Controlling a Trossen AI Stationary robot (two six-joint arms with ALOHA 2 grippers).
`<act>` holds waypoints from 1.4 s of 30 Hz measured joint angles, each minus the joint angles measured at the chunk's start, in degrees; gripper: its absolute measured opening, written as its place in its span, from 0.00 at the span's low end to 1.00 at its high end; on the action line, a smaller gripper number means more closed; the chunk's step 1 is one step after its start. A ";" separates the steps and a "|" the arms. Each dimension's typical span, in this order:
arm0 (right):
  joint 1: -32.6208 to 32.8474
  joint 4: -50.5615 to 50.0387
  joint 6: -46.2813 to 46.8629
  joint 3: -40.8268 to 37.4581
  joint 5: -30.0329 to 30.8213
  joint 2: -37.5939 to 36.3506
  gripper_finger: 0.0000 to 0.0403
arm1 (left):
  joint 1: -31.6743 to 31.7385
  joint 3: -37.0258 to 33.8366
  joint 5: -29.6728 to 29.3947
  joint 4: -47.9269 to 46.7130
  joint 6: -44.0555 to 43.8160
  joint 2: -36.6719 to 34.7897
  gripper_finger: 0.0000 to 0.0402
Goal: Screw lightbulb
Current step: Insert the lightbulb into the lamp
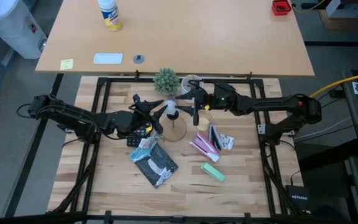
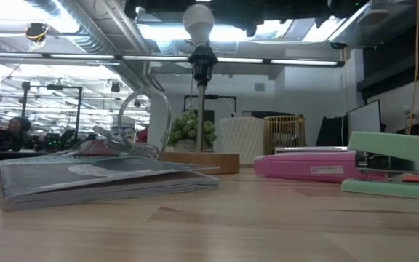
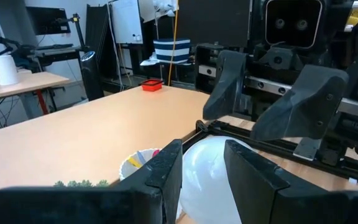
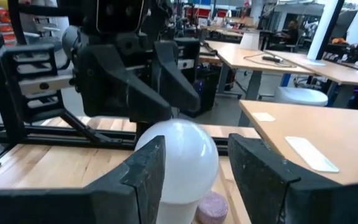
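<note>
The lightbulb (image 2: 198, 22), white and round, stands upright with its base in the black socket (image 2: 203, 62) of a lamp stand. The stand has a thin rod and a round wooden foot (image 1: 178, 129) on the table. My left gripper (image 3: 202, 152) comes level from the table's left and is open by a narrow gap. The lightbulb (image 3: 205, 177) shows just past its fingertips and is wider than that gap. My right gripper (image 4: 196, 146) comes level from the right, open wider, with the lightbulb (image 4: 182, 155) just ahead of its tips. From above, the lightbulb (image 1: 171, 109) stands between both grippers. My left gripper points level at the lightbulb's left side; its own fingers (image 3: 166, 171) hide whether the tips touch the glass, so I cannot tell. My right gripper points level at the right side; one finger (image 4: 148, 168) overlaps the glass and the other stands apart, so I cannot tell there either.
A small green plant (image 1: 165, 81) and a white cup (image 1: 191, 82) stand behind the lamp. A magazine (image 1: 154, 160) lies in front of it, with a pink stapler (image 1: 205, 144) and a green stapler (image 1: 212, 172) to its right. A light wooden table (image 1: 185, 43) lies beyond.
</note>
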 joint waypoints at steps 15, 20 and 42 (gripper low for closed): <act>0.00 8.98 -0.01 0.00 -0.46 0.00 0.44 | 0.00 0.00 0.02 0.00 -0.02 0.00 0.28; 0.00 8.96 -0.02 0.00 -1.04 0.00 0.32 | -0.02 0.00 0.03 0.00 -0.02 0.00 0.28; 0.00 12.72 -0.05 0.02 -1.99 1.01 0.11 | -0.02 -0.02 0.04 0.00 -0.04 0.00 0.28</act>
